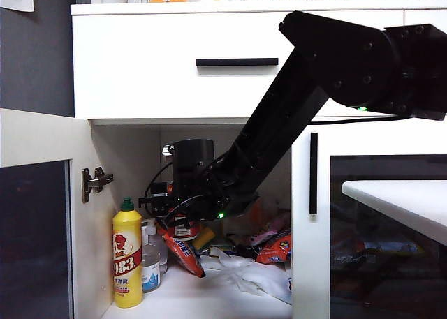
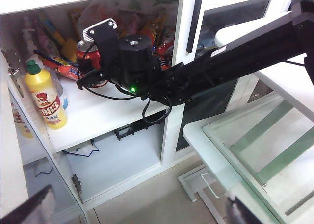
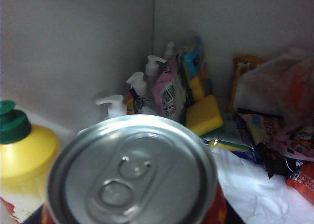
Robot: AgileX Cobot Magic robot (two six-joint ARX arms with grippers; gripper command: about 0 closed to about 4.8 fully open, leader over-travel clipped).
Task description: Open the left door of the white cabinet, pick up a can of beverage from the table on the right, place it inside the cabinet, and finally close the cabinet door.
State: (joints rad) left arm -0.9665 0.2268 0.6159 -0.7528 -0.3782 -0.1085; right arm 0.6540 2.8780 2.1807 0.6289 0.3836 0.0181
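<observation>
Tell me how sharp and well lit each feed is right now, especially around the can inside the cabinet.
Exterior view: sharp, but the right gripper and the can of beverage sit in the shelf's shadow under the dark arm. Left wrist view: bright, slightly soft; the left gripper shows only as blurred dark fingertips. Right wrist view: dim and soft, the can top looms large, the yellow bottle blurred.
</observation>
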